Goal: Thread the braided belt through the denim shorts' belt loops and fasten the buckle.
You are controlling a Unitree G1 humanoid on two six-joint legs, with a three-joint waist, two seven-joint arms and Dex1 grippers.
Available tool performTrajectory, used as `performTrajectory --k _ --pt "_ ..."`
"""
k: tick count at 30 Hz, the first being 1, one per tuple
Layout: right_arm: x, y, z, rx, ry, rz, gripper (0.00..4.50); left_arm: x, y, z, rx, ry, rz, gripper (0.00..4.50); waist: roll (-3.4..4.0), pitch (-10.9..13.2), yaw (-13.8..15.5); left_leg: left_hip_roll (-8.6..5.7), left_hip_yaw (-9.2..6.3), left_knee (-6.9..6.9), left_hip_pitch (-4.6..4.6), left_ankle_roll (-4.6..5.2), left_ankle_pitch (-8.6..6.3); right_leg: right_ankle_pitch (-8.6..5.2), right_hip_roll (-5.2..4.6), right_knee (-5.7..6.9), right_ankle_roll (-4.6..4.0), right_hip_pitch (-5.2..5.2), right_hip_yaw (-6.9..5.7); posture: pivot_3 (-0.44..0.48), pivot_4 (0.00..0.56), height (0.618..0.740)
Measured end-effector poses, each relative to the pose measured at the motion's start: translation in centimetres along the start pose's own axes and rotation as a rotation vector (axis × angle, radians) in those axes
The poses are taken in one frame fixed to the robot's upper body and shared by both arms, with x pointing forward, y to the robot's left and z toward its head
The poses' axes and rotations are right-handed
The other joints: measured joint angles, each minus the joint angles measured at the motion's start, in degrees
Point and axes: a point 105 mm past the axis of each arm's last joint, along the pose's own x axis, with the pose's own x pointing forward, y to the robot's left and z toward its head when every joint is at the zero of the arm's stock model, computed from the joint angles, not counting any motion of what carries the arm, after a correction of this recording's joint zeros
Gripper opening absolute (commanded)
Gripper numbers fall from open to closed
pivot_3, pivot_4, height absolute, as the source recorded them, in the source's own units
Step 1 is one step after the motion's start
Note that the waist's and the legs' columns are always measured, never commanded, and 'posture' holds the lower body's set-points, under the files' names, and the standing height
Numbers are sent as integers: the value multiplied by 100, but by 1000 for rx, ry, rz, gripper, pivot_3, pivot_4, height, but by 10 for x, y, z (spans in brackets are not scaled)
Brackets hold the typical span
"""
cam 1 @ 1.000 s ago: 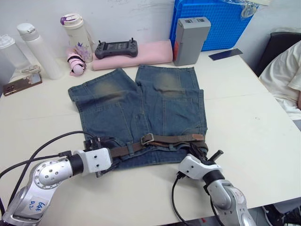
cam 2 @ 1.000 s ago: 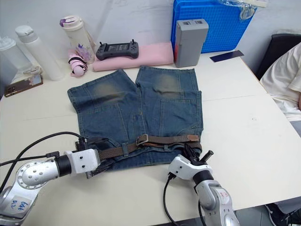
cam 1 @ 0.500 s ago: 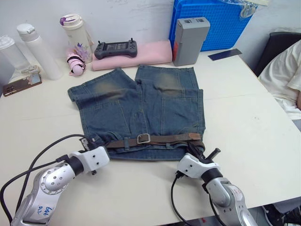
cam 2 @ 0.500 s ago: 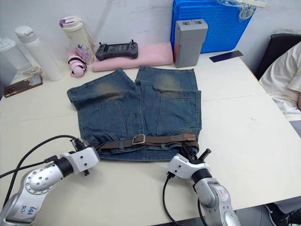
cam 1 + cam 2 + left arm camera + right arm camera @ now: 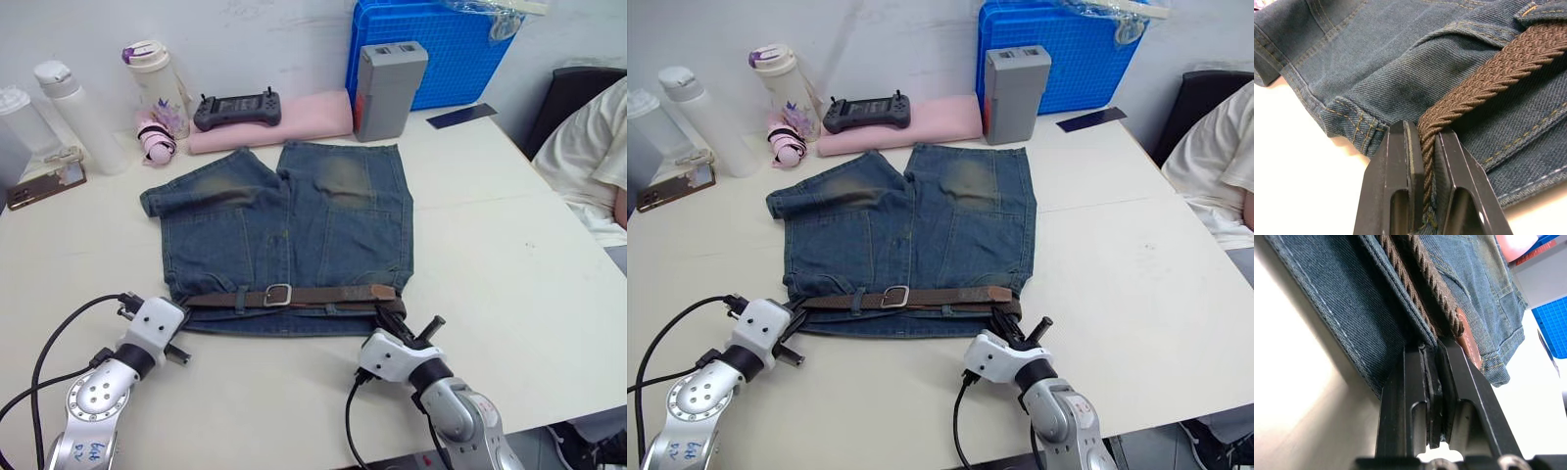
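I see the braided belt (image 5: 294, 295) threaded and the buckle (image 5: 277, 295) fastened; left gripper (image 5: 1422, 147) pinches belt, right gripper (image 5: 1431, 363) pinches the waistband.

Woven braided belt (image 5: 1484, 78), faded denim shorts (image 5: 294, 211)

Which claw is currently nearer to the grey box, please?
Right. The right claw sits at the shorts' waist corner below the grey box; the left claw is at the opposite corner.
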Motion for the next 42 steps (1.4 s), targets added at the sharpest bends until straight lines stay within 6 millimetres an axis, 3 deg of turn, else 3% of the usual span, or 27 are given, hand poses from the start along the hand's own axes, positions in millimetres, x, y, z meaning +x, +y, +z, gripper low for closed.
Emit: performTrajectory --k 7,12,13,17,18,21,22,26,30,32,35,42 --pt "2 -11 -12 -24 45 -28 0 -8 -22 5 168 -73 -139 18 -7 -26 55 -21 -1 -10 -1 5 0 1 -4 -18 3 5 -1 0 150 740" --pt "1 -26 -25 -47 77 -65 1632 -12 -35 7 184 -119 -206 18 -9 -32 152 -22 -2 -11 1 8 -1 3 -6 -26 5 13 -3 0 150 740" --pt "1 -32 -29 -42 92 -83 2190 -13 -35 6 197 -122 -220 1059 -8 -43 153 -21 -5 -12 2 8 -1 3 -5 -29 5 18 -6 0 150 740" --pt "-3 -41 -31 -5 88 -92 4206 -15 -28 5 185 -130 -229 2773 9 -70 148 -19 -11 -22 15 10 -3 2 -4 -39 5 38 -9 0 150 740" --pt "-5 -43 -32 4 87 -86 4444 -15 -27 5 178 -131 -233 3048 8 -72 149 -17 -12 -22 17 11 -3 2 -4 -41 5 42 -9 0 150 740" --pt "-15 -44 -36 125 87 21 4500 -19 -19 8 108 -126 -280 4382 5 -72 146 -8 -39 -22 18 10 -3 2 -6 -57 4 61 -6 0 150 740" --pt "-20 -44 -38 166 84 83 4500 -22 -18 10 73 -112 -320 4466 2 -69 145 -8 -50 -20 12 10 -3 2 -9 -63 4 65 -5 0 150 740" --pt "-37 -43 -41 318 64 331 4500 -39 -25 19 -63 -64 -537 4466 -19 -11 139 6 -72 -19 -5 11 -4 3 -18 -81 3 66 -13 0 150 740" --pt "-49 -47 -35 458 23 518 4500 -47 -7 39 -134 -42 -636 4466 -13 82 153 15 -86 -2 -18 7 -4 3 -16 -77 -3 65 -28 0 150 740" --pt "-50 -69 -26 529 -37 535 4500 -48 13 59 -159 -66 -643 4466 7 101 153 11 -88 3 -21 8 -4 4 -17 -77 -4 66 -36 0 150 740" --pt "-43 -104 -8 595 -160 474 4500 -43 27 84 -181 -158 -621 4466 13 109 136 9 -88 -2 -23 8 -4 5 -18 -81 -1 63 -38 0 150 740" --pt "-33 -147 10 697 -299 347 4500 -33 37 103 -233 -251 -549 4466 12 111 141 9 -98 -15 -46 7 -4 5 -14 -73 -1 44 -57 0 150 740"
